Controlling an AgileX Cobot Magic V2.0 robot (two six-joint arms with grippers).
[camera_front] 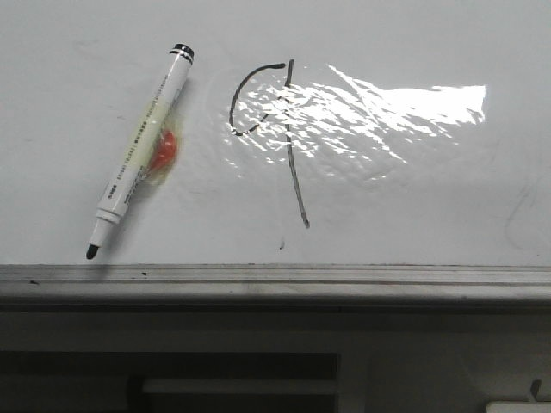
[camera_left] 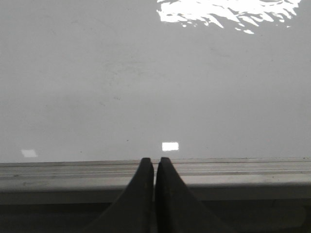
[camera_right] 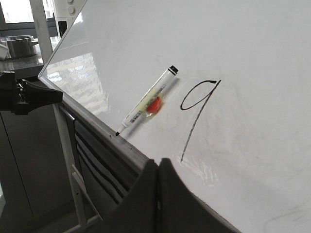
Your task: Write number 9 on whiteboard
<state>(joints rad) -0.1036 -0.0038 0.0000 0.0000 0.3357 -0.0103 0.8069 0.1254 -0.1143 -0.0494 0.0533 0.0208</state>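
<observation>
The whiteboard [camera_front: 413,198] carries a thin black number 9 [camera_front: 297,185], an open loop joined to a long slanted stem. It shows too in the right wrist view as the number 9 [camera_right: 196,121]. A white marker [camera_front: 142,142] lies free on the board left of the figure, uncapped tip toward the grey ledge [camera_front: 275,280], with a red-orange blob [camera_front: 164,148] beside its barrel. No gripper shows in the front view. My left gripper [camera_left: 154,160] is shut and empty, its tips over the ledge [camera_left: 73,174]. Empty as well, my right gripper [camera_right: 158,161] is shut near the board's edge, apart from the marker [camera_right: 146,104].
A wrinkled glossy film patch [camera_front: 370,112] glares across the 9's loop. A tiny dark speck [camera_front: 281,245] sits below the stem. My left arm [camera_right: 24,94] hangs off the board's corner. The metal stand frame [camera_right: 68,145] runs under the board, and a pot [camera_right: 19,46] sits behind.
</observation>
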